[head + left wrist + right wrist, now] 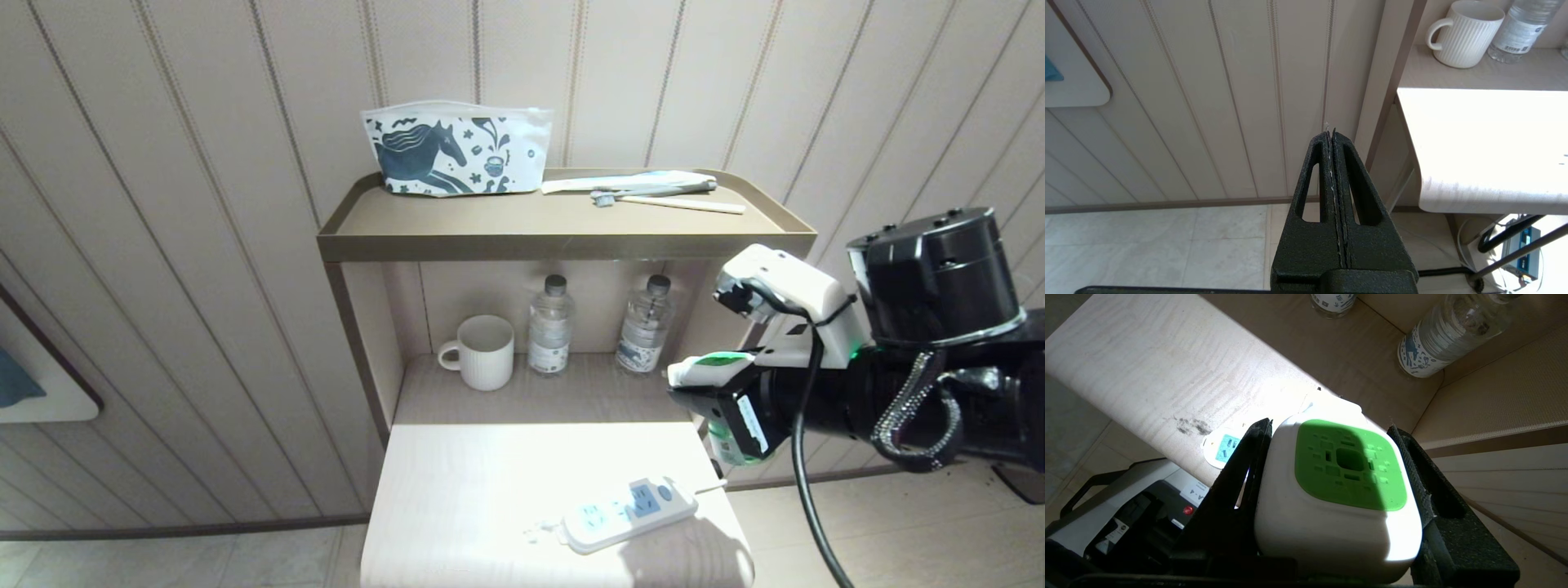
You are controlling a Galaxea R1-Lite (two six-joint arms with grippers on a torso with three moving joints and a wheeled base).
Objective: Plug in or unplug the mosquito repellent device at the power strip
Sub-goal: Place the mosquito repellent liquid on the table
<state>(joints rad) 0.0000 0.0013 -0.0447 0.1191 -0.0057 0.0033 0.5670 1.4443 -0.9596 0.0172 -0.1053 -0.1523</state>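
Note:
My right gripper (694, 390) is shut on the mosquito repellent device (709, 369), held in the air off the table's right edge, above and to the right of the power strip (629, 514). The device's white head with its green vented top (1349, 469) fills the space between both fingers (1249, 457). Its green bottle (729, 445) hangs below the gripper. The power strip lies flat near the table's front right corner, sockets up and bare, and one end of the power strip (1224, 447) shows past the fingers. My left gripper (1331, 132) is shut and empty, low beside the table's left side.
A white mug (482, 351) and two clear water bottles (550, 327) (645, 327) stand at the back of the lower shelf. A horse-print pouch (453, 147) and a toothbrush (665, 196) lie on the brown top shelf (563, 245). The panelled wall is close behind.

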